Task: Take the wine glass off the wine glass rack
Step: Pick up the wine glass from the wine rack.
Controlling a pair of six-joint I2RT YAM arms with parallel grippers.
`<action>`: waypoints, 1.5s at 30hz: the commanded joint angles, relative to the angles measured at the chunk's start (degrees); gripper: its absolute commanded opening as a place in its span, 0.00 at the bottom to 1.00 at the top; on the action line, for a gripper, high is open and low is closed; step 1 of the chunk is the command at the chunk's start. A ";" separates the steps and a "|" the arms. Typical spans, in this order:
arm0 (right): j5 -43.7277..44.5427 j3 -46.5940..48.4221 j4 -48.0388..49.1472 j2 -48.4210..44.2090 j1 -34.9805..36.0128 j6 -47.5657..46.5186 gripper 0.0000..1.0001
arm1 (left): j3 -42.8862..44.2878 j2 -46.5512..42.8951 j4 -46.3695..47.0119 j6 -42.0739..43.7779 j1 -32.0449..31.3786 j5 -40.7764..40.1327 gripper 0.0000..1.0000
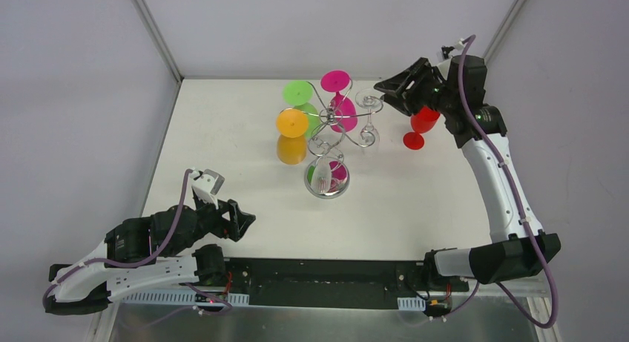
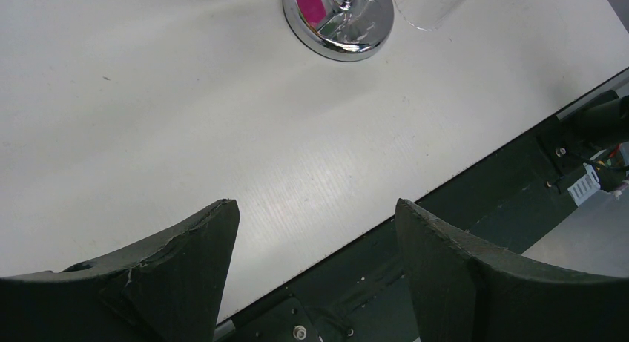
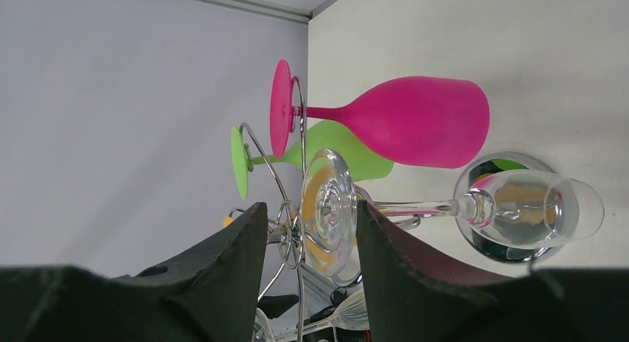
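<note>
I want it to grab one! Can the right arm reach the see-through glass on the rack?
Probably yes: the right gripper is open, its fingers sit either side of the round foot of the clear glass, and nothing is in between.

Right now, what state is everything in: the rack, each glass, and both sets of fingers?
Wine glass rack, standing upright on the table.
Pink glass, hanging on the rack.
Green glass, hanging on the rack.
Orange glass, hanging on the rack.
Clear glass, hanging, foot between the right fingers.
Red glass, off the rack.
Right fingers, open.
Left fingers, open, empty.
</note>
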 commanded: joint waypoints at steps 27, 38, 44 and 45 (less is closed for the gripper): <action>-4.54 -2.79 2.62 -0.41 1.35 1.03 0.14 | 0.06 0.22 0.37 -0.41 -0.58 -1.42 0.79; -3.55 -3.44 3.84 -1.69 1.29 2.34 0.00 | 0.11 0.31 0.30 -0.41 -0.62 -1.51 0.79; -2.47 -3.39 4.05 -2.71 1.07 3.11 0.00 | 0.08 0.66 0.35 -0.41 -0.56 -1.51 0.79; -2.30 -3.39 4.10 -2.87 0.98 3.33 0.00 | 0.10 0.74 0.32 -0.41 -0.60 -1.51 0.79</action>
